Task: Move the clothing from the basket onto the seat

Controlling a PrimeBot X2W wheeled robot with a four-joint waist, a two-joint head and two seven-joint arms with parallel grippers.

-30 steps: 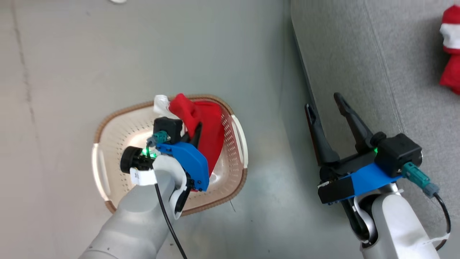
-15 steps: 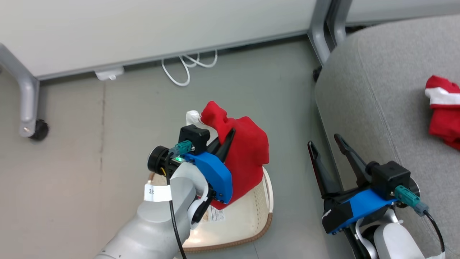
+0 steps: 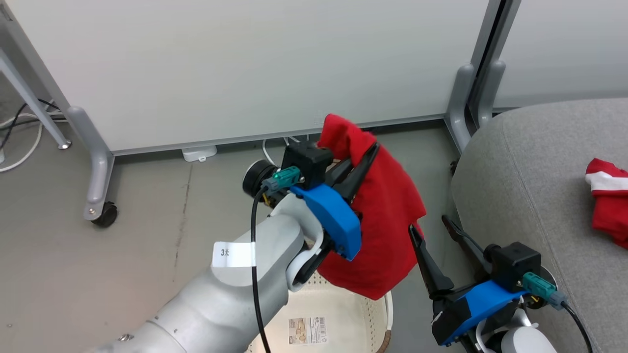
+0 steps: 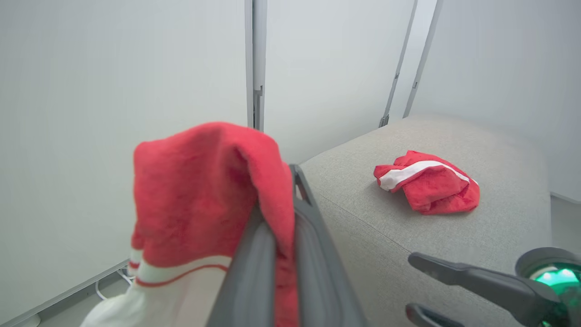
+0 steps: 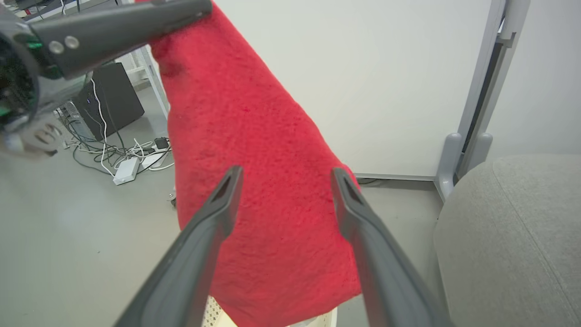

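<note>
Pinched between the closed fingers of the left gripper (image 3: 363, 156): top fold of a red garment (image 3: 387, 230), with nothing but cloth between the two fingers. Held aloft over the basket (image 3: 368, 318), clear of its rim, lowest hem hanging just above the basket's right side in the head view. Long axis of the hanging piece near vertical: narrow peak up at the fingertips, broad end down, flaring on the way. In the left wrist view, a white part with a thin red line at the low end, on the side away from the seat (image 3: 530, 166). Barcode label (image 3: 307, 330) showing on the bare basket floor.

Right gripper (image 3: 428, 223) low, beside the seat's front edge. Fingers spread wide, holding nothing. Tips pointing forward, just beside the cloth's lower right edge; contact not clear. In the right wrist view, red cloth framed between the two spread fingers.

On the seat cushion, well apart from both grippers: second red garment (image 3: 608, 203), crumpled in a low heap, wider than deep, white stripe running along its length.

Behind: white partition (image 3: 245, 63) on grey wheeled legs, grey floor (image 3: 147, 235) below.
</note>
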